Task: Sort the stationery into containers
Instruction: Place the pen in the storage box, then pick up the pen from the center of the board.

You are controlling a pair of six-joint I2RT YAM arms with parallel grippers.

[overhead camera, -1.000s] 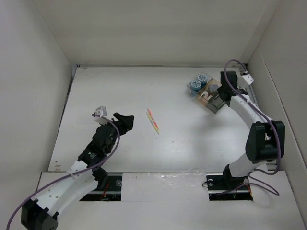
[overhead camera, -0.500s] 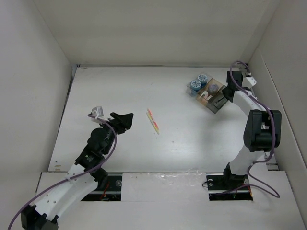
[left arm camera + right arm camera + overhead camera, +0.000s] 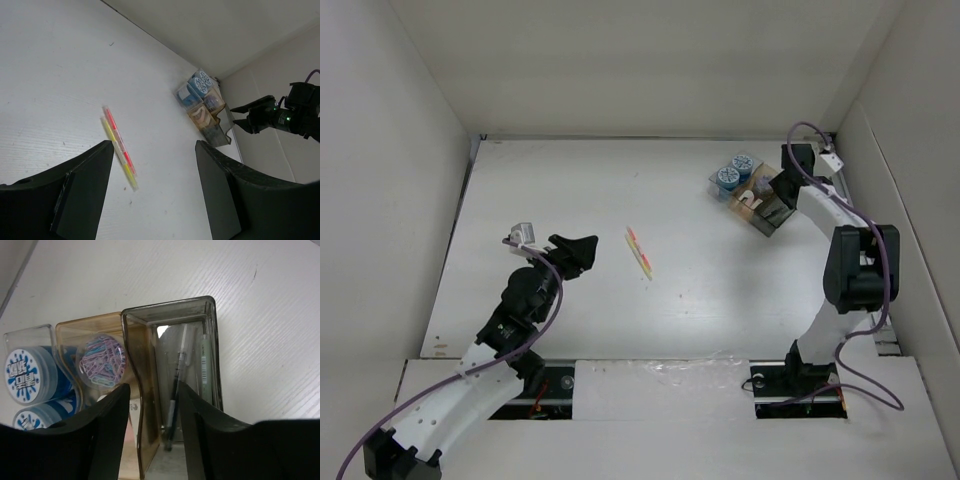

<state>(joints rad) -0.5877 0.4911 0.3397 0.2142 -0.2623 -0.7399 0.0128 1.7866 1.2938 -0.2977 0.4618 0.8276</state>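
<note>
The work surface is a white table [image 3: 720, 320] enclosed by white walls on the left, far and right sides.

The left arm reaches from the near left corner toward the centre. The left gripper [image 3: 585, 253] is spread wide and holds nothing. It points at the two orange-yellow pens [image 3: 119, 147], which lie side by side on the table, touching, well apart from the tray. The left arm is idle, not approaching for pickup.

The right arm extends along the right wall to the far right corner. The right gripper [image 3: 152, 390] hangs directly above the organizer tray [image 3: 752, 212]. Its fingers are parted, with nothing between them, a posture consistent with a release into the tray.

Tray contents, from the right wrist view:
- Smoky grey compartment [image 3: 170, 310]: two thin pens [image 3: 177, 375] lie lengthwise inside.
- Tan compartment: a round case of coloured paper clips [image 3: 102, 362].
- Clear compartment: two blue-and-white rolls [image 3: 22, 375], one beside the other.

Judged status: only the orange-yellow pens remain unsorted.
</note>
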